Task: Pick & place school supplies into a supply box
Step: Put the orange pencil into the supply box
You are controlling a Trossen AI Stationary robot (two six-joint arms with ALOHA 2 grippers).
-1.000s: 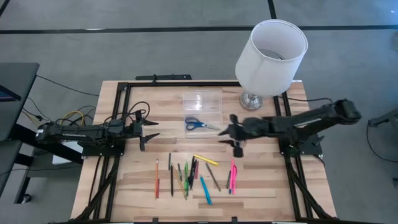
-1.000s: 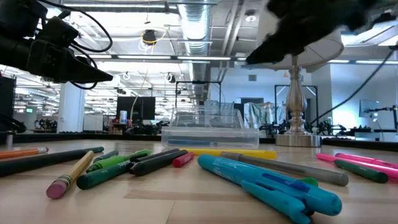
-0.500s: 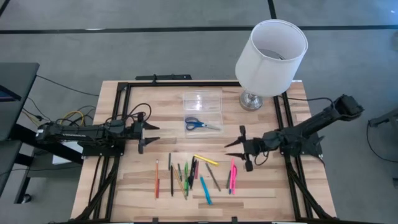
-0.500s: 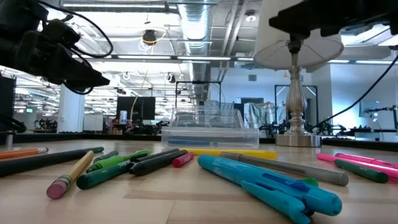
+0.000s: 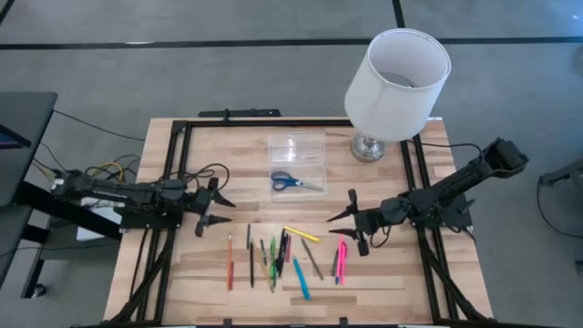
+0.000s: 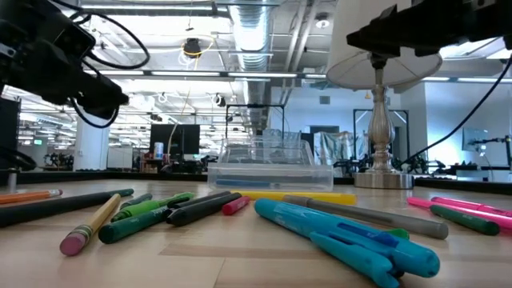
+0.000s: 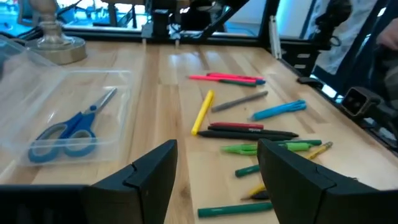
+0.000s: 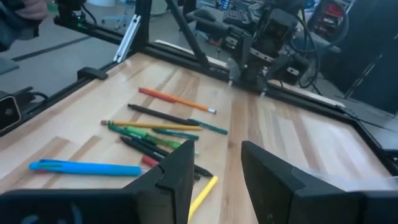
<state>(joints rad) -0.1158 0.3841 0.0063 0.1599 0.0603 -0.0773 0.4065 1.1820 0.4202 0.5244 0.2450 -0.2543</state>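
- Right hand (image 5: 352, 221): fingers spread, empty, above desk (image 5: 383, 273) beside pink markers (image 5: 341, 258).
- Scissors (image 5: 293, 182) in supply box (image 5: 297, 160) already.
- Drop straight onto one marker, pinch mid-barrel.
- Left hand (image 5: 208, 208): spread, empty, moving.

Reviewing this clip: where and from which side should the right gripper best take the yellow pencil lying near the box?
Probably at mid-shaft, from straight above. The yellow pencil lies flat and slanted, its middle apart from the neighbouring pens, so the fingers should straddle it across its length. The right gripper, open, hovers just beside it.

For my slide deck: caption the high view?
Both open pincers, left and right, hover above scattered pens; scissors lie in the clear box.
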